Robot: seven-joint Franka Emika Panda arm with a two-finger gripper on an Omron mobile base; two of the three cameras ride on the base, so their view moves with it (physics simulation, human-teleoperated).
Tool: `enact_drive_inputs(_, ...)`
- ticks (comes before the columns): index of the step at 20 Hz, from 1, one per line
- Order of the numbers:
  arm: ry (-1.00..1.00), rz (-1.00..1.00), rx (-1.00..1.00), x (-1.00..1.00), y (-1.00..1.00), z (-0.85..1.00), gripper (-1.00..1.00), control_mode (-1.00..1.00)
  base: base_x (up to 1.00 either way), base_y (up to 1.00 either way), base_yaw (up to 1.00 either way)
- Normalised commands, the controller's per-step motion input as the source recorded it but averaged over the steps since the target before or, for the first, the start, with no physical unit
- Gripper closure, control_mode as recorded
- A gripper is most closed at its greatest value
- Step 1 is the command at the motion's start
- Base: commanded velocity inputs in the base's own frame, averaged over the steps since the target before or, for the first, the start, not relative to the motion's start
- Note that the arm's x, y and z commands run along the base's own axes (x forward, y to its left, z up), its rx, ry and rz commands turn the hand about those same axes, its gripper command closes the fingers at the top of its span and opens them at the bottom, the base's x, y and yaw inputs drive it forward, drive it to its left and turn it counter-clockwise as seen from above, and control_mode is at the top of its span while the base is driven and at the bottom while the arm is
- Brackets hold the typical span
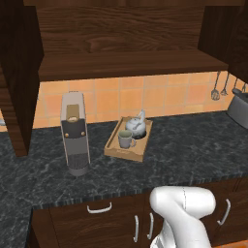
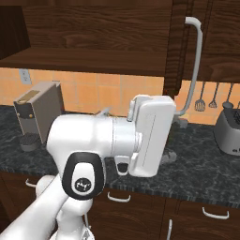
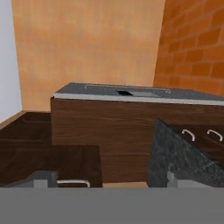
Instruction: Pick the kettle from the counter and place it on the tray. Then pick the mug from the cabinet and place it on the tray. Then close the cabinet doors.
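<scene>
so far, kettle (image 1: 136, 125) and mug (image 1: 126, 139) both seated in the tray (image 1: 114, 148), kettle toward the back, mug just in front of it, tray resting on the counter (image 1: 184, 145) to the right of a tall coffee machine (image 1: 75, 133). leaves only the cabinet doors, by the look of it: cabinet (image 1: 121, 43) standing open, shelf bare, left door (image 1: 17, 77) swung out edge-on in the left base view, right door (image 2: 178, 47) with its long silver bar handle (image 2: 194, 65) hanging just above and behind the wrist in the right base view. gripper (image 3: 107, 180) spread wide, holding nothing, pointed away from the cabinet toward a far run of low wood units across the room. risks from here, as a guess: swinging the bulky wrist up past the right door and clipping its edge or handle, which could knock the door further open instead of shut; pushing too near the hinge side and stalling; sweeping the elbow low over the counter and nudging the tray or tipping the mug. also worth watching the grey toaster (image 2: 229, 133) at the right, close to any wide arc.
</scene>
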Motion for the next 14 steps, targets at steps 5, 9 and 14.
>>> enact_drive_inputs(5,-0.03,0.07,-0.01,0.16,-0.18,0.14,-1.0,-1.0,0.0,0.0,0.0)
enact_drive_inputs(9,-0.01,0.14,-0.01,0.21,-0.09,0.07,-1.0,-1.0,0.0,0.0,0.0)
enact_drive_inputs(14,0.0,0.24,-0.03,0.32,0.02,0.03,-1.0,-1.0,0.0,0.0,0.0)
